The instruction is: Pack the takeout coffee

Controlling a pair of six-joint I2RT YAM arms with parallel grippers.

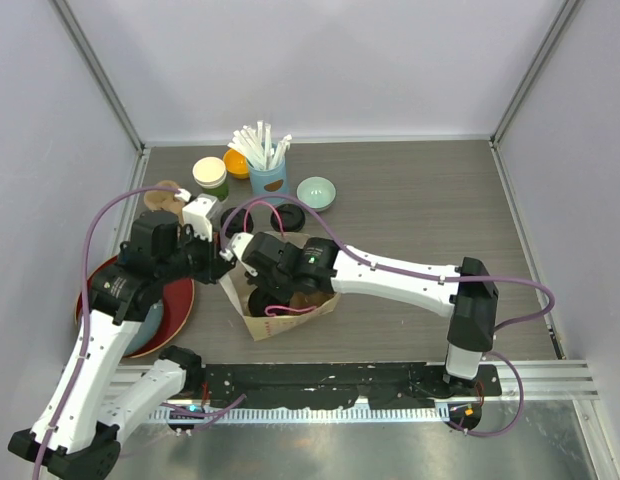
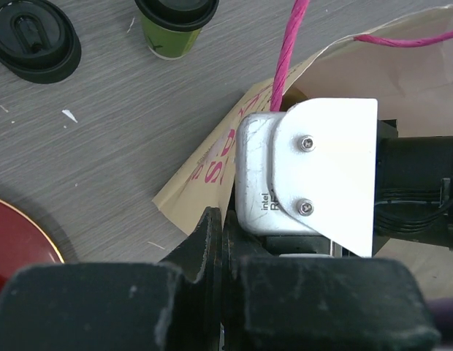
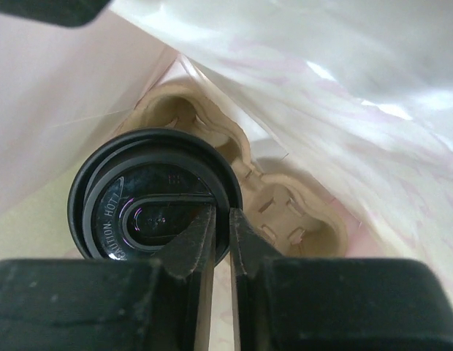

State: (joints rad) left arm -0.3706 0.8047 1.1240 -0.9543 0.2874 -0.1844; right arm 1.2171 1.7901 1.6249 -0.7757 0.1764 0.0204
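A takeout coffee cup with a black lid stands in a cardboard carrier inside the paper bag. My right gripper reaches into the bag, jaws pinched on the lid's rim. My left gripper is shut on the bag's mouth edge, its fingertips pressed together on the paper. Another green cup with a black lid stands on the table behind the bag. A loose black lid lies to its left.
A red plate lies left of the bag. At the back stand a blue cup of white straws, a pale green bowl, a cream-topped green cup and an orange item. Pink bag handles are on either side of the right arm.
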